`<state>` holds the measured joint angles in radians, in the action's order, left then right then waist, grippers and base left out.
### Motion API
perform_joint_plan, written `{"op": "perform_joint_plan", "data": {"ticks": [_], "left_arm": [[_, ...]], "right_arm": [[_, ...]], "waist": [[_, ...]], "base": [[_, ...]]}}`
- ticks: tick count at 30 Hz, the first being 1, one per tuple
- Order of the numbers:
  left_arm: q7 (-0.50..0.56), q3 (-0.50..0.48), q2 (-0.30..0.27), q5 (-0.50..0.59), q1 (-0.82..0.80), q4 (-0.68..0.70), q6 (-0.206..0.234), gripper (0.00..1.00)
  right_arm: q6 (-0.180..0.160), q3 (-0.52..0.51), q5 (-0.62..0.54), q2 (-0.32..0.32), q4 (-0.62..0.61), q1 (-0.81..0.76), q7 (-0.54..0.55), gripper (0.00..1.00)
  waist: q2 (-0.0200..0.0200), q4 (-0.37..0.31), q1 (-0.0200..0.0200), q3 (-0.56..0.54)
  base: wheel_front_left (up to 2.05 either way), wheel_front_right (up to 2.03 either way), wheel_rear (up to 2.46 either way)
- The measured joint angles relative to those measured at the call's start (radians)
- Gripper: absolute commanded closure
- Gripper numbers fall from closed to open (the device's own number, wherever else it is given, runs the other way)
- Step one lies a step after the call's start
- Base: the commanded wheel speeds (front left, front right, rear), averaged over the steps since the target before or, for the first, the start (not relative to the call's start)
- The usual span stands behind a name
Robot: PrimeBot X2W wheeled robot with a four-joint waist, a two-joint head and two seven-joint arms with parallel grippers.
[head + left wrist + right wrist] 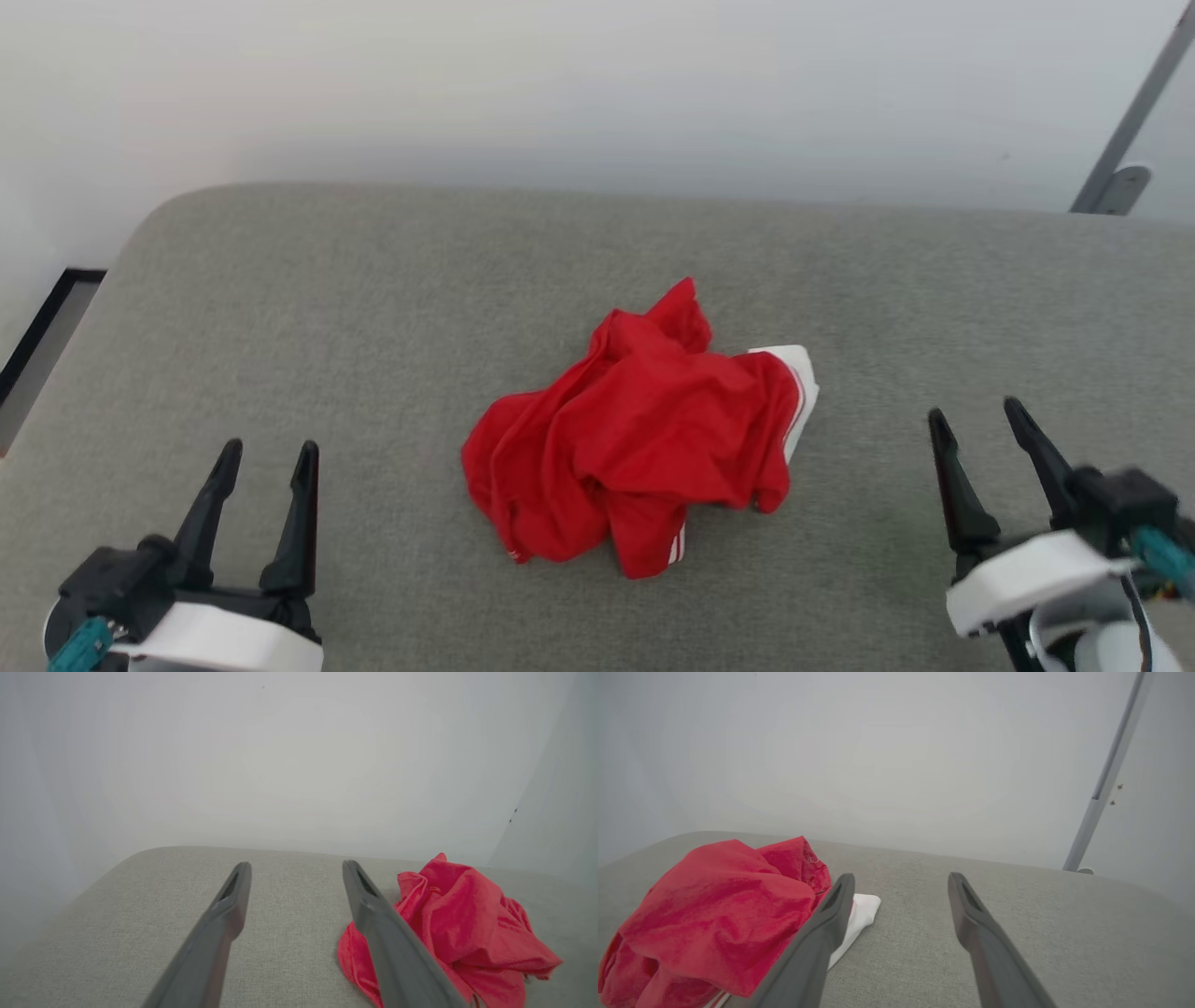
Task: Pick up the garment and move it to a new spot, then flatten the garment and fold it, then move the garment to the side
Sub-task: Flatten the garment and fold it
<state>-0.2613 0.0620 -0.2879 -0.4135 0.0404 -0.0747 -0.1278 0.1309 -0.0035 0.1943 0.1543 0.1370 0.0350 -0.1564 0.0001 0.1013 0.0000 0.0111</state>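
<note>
Both grippers stand with their long dark fingers spread wide and empty. The left gripper [271, 448] is at the near left of the grey padded surface [327, 308] and the right gripper [975, 411] at the near right, each pointing away from the robot. Neither touches cloth.

Between them, near the middle of the surface, lies the garment [635, 429], a crumpled bright red heap bunched into loose folds, with a peak rising at its far side. Its white cuff band [798, 369] pokes out flat on the side toward the right gripper, and thin white stripes [674, 551] show at the near edge.

In the left wrist view the heap sits to the right of that gripper's fingers. In the right wrist view it sits to the left, and one finger crosses in front of the cuff band. The head view shows that gripper well apart from the cloth.

Bare grey fabric lies on every side of the heap, so the way from each gripper to it is open. The surface rounds off at its far left corner. Behind it is a pale wall [560, 84]. A slanted grey pole [1134, 112] with a small foot stands at the far right, and a dark-edged strip [47, 327] lies beyond the left edge.
</note>
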Motion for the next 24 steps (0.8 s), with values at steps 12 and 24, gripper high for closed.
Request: {"op": "perform_joint_plan", "data": {"ticks": [12, 24], "left_arm": [[0.000, 0.064, 0.001, -0.017, -0.097, -0.004, 0.000, 0.00], [0.000, 0.102, 0.031, -0.035, -0.163, -0.028, 0.000, 0.00]], "right_arm": [[0.000, 0.138, 0.107, 0.153, 0.100, 0.196, 0.253, 0.00], [0.000, 0.294, 0.270, 0.297, 0.284, 0.382, 0.618, 0.00]], "waist": [[0.0000, 0.096, 0.0000, 0.083], [0.0000, 0.226, 0.0000, 0.194]], "base": [[0.00, 0.00, 0.00], [0.00, 0.00, 0.00]]}}
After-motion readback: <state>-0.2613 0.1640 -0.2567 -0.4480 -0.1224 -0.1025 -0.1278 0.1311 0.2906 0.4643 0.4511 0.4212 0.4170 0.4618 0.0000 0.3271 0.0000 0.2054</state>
